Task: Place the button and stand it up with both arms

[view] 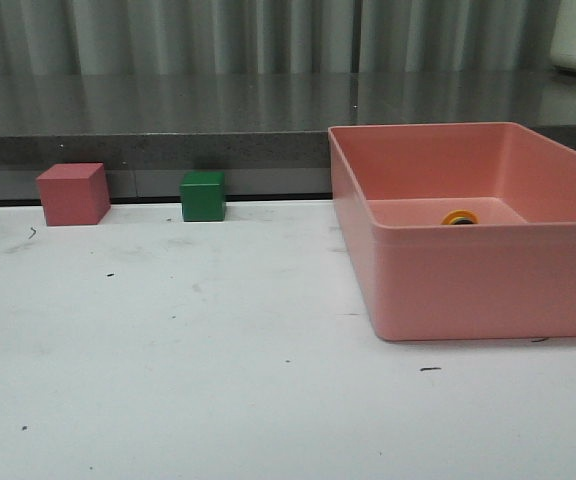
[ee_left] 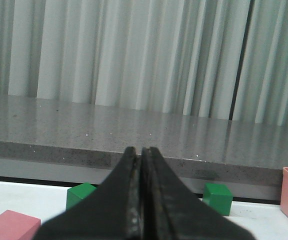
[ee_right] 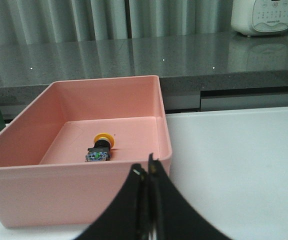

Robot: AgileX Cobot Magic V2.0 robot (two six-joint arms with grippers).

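The button [ee_right: 100,148] lies on its side on the floor of a pink bin [ee_right: 14,195], yellow cap toward the far wall, blue-green base toward me. From the front only its yellow cap [view: 459,217] shows above the bin's near wall [view: 488,285]. My right gripper [ee_right: 148,167] is shut and empty, just outside the bin's near corner. My left gripper [ee_left: 140,150] is shut and empty too, held above the table and facing the cubes at the back. Neither arm shows in the front view.
A pink cube [view: 72,193] and a green cube [view: 203,196] stand at the table's back edge; the left wrist view shows two green cubes [ee_left: 218,198] [ee_left: 80,195]. A grey counter ledge [view: 148,120] runs behind, with a white appliance [ee_right: 267,16] on it.
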